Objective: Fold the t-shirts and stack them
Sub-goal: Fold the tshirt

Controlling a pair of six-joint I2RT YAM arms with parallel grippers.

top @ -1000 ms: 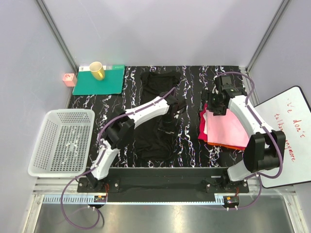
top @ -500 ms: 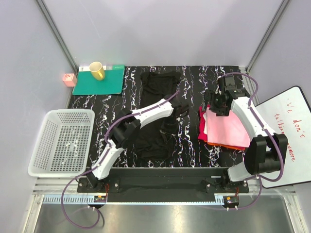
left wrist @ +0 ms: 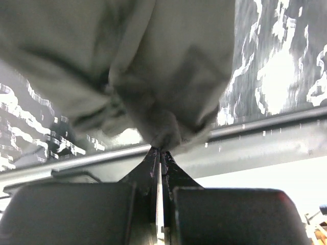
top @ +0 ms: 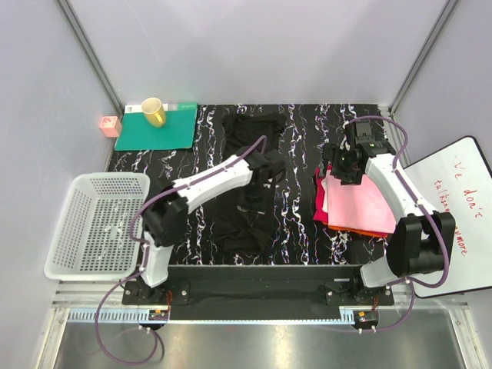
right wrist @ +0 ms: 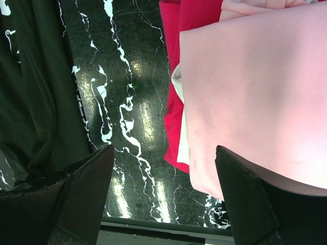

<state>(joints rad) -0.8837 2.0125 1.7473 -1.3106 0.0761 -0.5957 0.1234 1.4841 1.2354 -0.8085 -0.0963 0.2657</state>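
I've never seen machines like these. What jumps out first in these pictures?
The left hand pinches a bunch of the black shirt, which is spread in the middle of the marbled table. On the right, the right hand hovers open at the edge of a neat stack of folded shirts, pink on top. A white basket sits at the far left.

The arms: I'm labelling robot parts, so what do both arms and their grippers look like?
Both the left arm and right arm have white links, black joints and a purple cable looped alongside. The left gripper and right gripper are black, with flat, wedge-shaped fingers. No markings show.
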